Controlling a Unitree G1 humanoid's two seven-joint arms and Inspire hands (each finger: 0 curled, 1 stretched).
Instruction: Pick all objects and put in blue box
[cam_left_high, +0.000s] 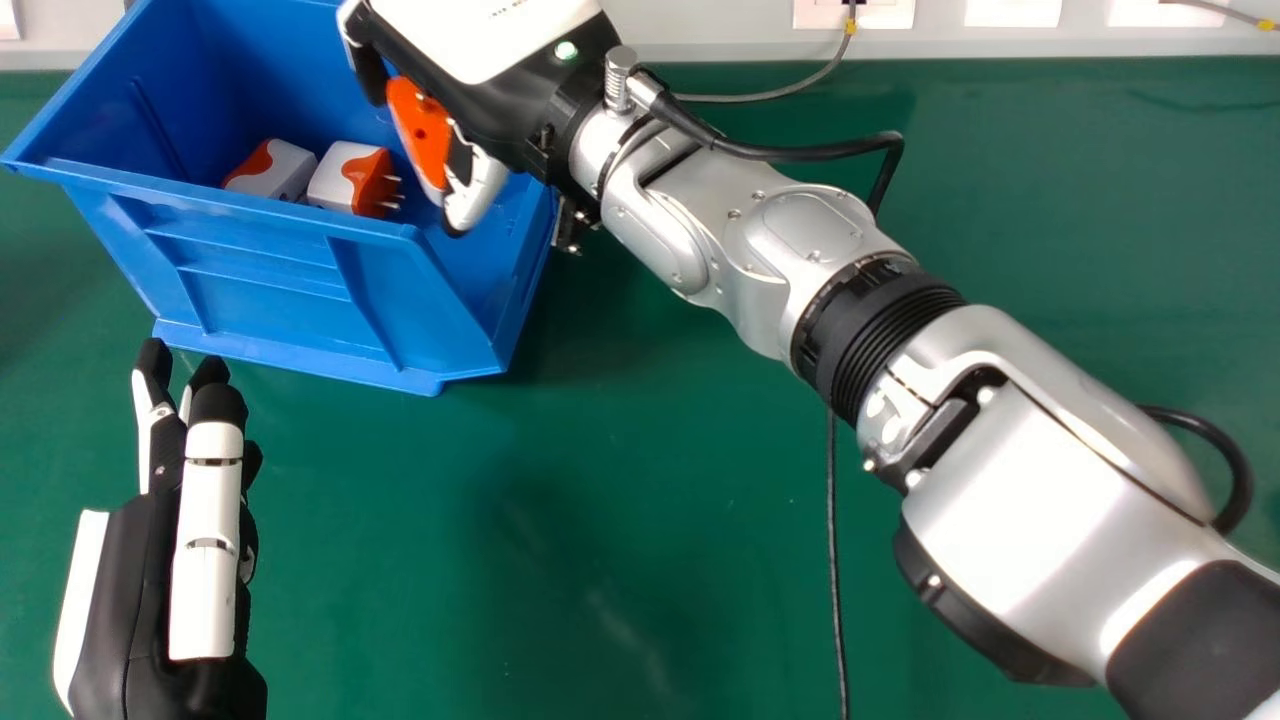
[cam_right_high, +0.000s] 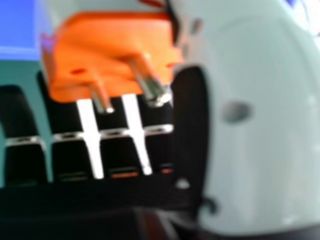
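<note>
Over the right part of the blue box (cam_left_high: 270, 270) is my right hand (cam_left_high: 500, 110), curled round an orange and white plug adapter (cam_left_high: 422, 128). In the right hand view the adapter (cam_right_high: 110, 55) shows its orange face and metal pins, held between the thumb and fingers of my right hand (cam_right_high: 250, 140). Two more adapters lie inside the box: one white and orange (cam_left_high: 272, 170), the other beside it with its pins to the right (cam_left_high: 352, 180). My left hand (cam_left_high: 205, 540) is idle in front of the box, its fingers straight.
The green table (cam_left_high: 620, 560) stretches in front of the box and to its right. A thin grey cable (cam_left_high: 836, 560) runs along it beneath my right forearm. Wall sockets (cam_left_high: 853, 14) line the back.
</note>
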